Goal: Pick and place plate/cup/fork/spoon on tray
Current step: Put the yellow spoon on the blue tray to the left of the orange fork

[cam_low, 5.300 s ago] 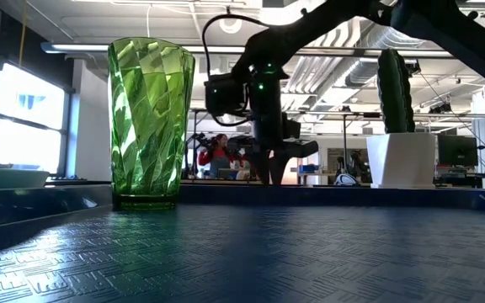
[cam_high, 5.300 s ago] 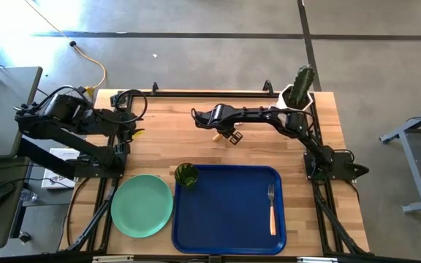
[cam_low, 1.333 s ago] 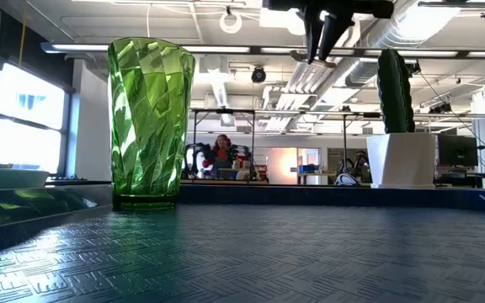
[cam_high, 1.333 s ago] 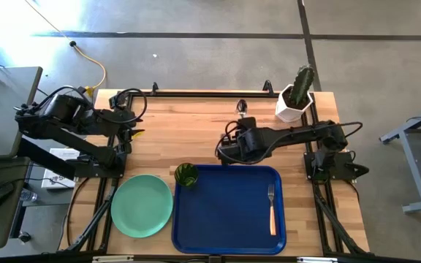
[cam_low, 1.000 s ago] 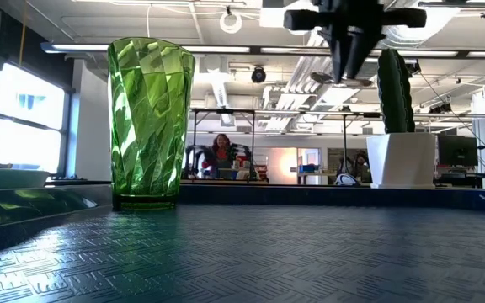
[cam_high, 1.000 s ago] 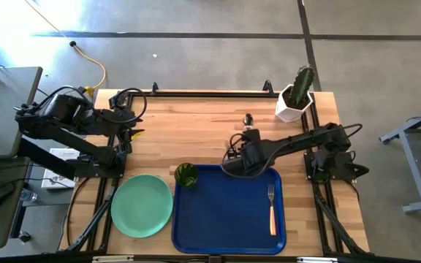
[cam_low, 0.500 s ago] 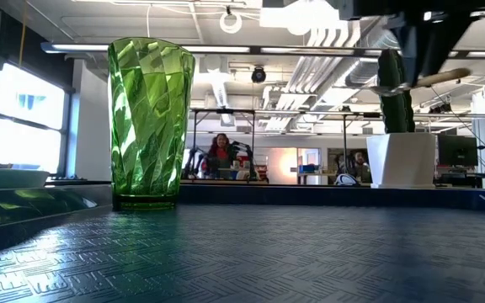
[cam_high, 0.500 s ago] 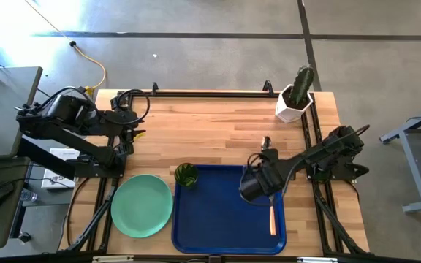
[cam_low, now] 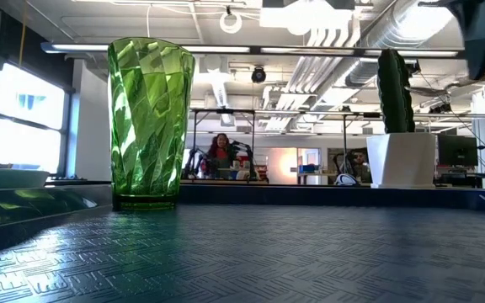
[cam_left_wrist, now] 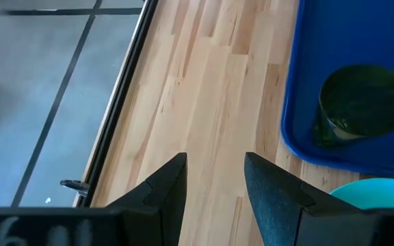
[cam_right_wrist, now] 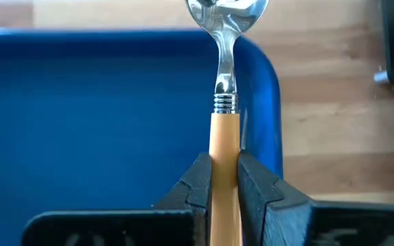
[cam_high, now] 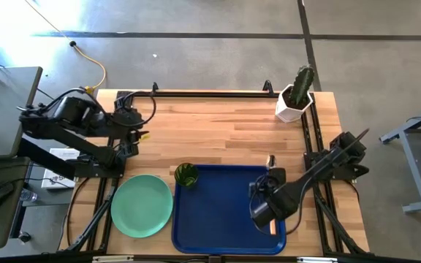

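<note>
My right gripper [cam_high: 272, 175] is over the right part of the dark-blue tray [cam_high: 218, 212] and is shut on the spoon [cam_right_wrist: 224, 102]. The spoon's metal bowl [cam_high: 271, 160] points toward the far edge. The fork [cam_high: 271, 228] lies on the tray under the right arm, and only the end of its orange handle shows. The green cup [cam_high: 186, 175] stands upright in the tray's far left corner. The mint-green plate [cam_high: 142, 205] lies flat on the table left of the tray. My left gripper [cam_high: 134, 134] is open and empty at the table's left side. My right gripper pinches the spoon's orange-yellow handle [cam_right_wrist: 224, 147] between its two fingers [cam_right_wrist: 198, 181]. The handle lies along the fingers and the bowl [cam_right_wrist: 226, 10] sticks out past their tips toward the far edge. The spoon is lifted clear over the tray's far right corner.
A white pot with a cactus [cam_high: 297, 98] stands at the table's far right corner. A black frame rail [cam_high: 210, 93] runs along the far edge. Bare wood lies beyond the tray. Beyond the table, a person [cam_low: 220, 151] sits far back in the room.
My right gripper has shut on the spoon and gone toward the near edge and the right, from the bare wood beyond the tray to over its right part above the fork. The spoon has been lifted, its bowl toward the far edge.
</note>
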Robot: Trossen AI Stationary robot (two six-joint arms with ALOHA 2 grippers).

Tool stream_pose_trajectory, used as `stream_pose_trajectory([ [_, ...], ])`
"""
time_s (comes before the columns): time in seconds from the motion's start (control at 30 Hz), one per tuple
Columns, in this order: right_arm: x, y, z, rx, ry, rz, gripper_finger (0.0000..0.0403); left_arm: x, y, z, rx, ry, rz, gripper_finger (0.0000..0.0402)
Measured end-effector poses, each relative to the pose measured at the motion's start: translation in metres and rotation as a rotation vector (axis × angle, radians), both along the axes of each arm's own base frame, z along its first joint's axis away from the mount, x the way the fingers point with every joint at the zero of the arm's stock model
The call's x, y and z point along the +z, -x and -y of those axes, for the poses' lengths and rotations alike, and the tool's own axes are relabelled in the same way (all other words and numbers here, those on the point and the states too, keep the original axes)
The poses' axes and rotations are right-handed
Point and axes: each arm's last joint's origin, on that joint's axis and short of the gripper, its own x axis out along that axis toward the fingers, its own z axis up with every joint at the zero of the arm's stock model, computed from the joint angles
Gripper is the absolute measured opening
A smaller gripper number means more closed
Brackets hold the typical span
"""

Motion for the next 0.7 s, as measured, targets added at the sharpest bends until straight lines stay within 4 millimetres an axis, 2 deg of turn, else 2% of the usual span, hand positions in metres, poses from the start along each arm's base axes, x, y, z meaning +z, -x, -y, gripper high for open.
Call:
stream_pose_trajectory([
  [0.4,-0.031,-0.009,-0.031,0.008,-0.069,0.01,0.0021,-0.007,-0.016,0.003,0.018,0.003,-0.04,0.0135],
  [0.7,-0.06,-0.017,-0.05,0.015,-0.109,-0.005,0.0021,-0.008,-0.018,0.004,0.018,0.001,-0.048,0.0135],
])
